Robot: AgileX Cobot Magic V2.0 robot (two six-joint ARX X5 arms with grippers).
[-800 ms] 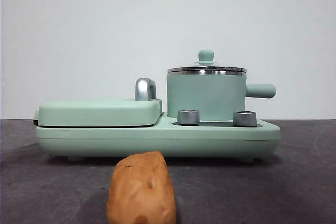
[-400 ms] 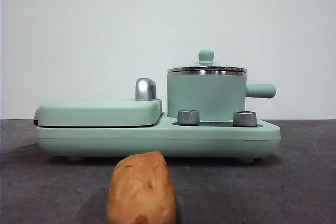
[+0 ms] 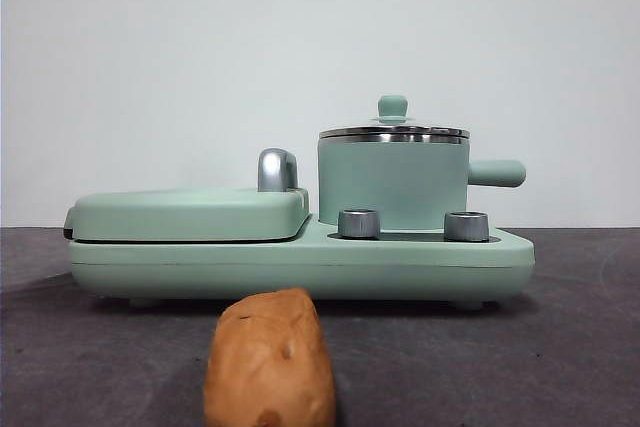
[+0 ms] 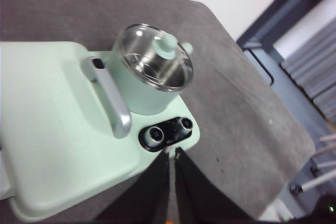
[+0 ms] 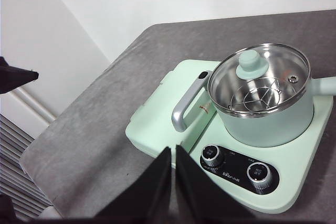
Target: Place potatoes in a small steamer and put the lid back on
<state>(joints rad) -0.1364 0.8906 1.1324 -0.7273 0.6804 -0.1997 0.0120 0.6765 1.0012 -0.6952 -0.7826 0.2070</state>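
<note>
Potato (image 3: pixel 270 359) lies on the desk (image 3: pixel 560 347) before the cooker (image 3: pixel 300 257); lid (image 3: pixel 393 129) sits on the steamer (image 3: pixel 392 182). Left hand (image 4: pixel 172 153) and right hand (image 5: pixel 173 150) hover above, apart, each closed

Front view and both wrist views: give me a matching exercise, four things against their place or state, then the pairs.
Things:
1. potato
2. lid
3. griddle cover
4. left gripper

Places or states:
A. closed flat on the appliance, beside the steamer
B. on the steamer, knob up
C. on the table, in front of the appliance
D. jaws shut, holding nothing, above the table

Pairs: 1-C, 2-B, 3-A, 4-D
</note>
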